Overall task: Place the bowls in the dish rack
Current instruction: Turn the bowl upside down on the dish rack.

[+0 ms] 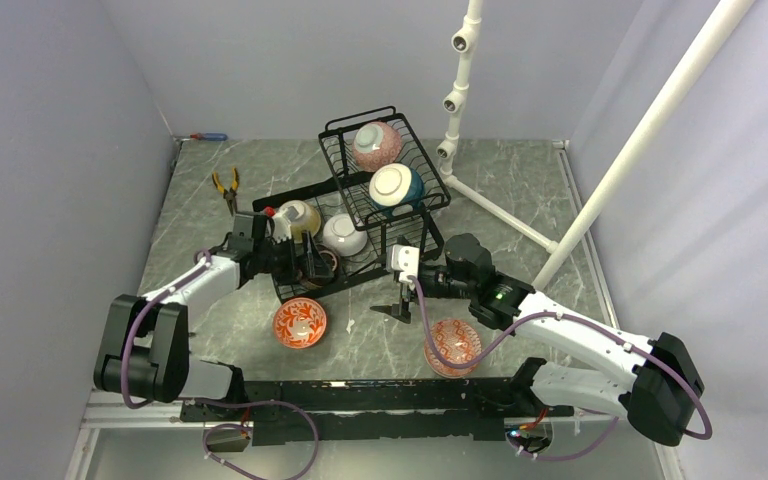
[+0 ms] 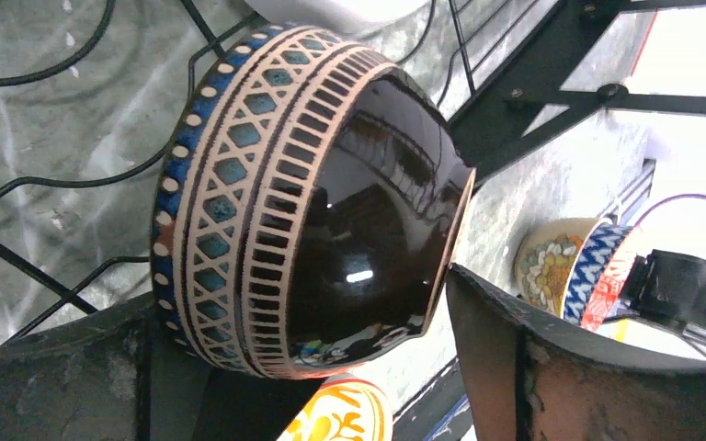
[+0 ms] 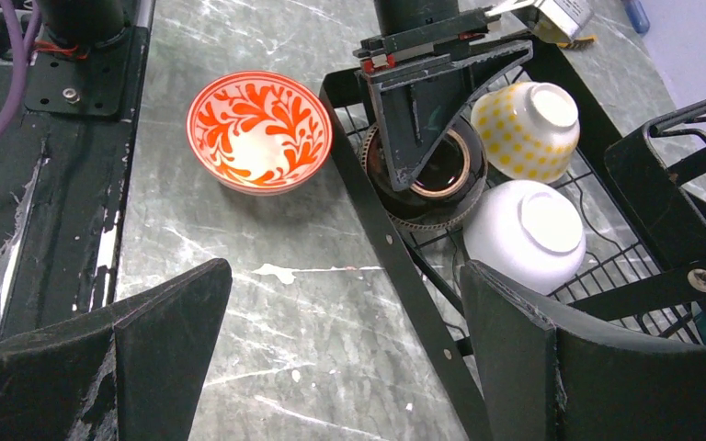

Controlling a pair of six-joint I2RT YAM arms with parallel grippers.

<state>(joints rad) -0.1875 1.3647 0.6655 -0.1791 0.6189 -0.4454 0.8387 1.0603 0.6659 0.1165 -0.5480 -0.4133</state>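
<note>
Upside down in the lower base of the dish rack (image 3: 391, 248), the brown bowl (image 2: 331, 202) sits between the fingers of the left gripper (image 2: 308, 303), filling the gap. Whether they clamp it or stand just free cannot be told. A yellow-dotted bowl (image 3: 524, 129) and a white bowl (image 3: 524, 234) rest upside down just beside it. The right gripper (image 3: 340, 294) hangs wide open and empty above the table (image 3: 267, 312), near a red-patterned bowl (image 3: 259, 131).

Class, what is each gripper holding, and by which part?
The right gripper holds nothing. The left gripper flanks the brown bowl in the rack, but whether it grips cannot be told.
</note>
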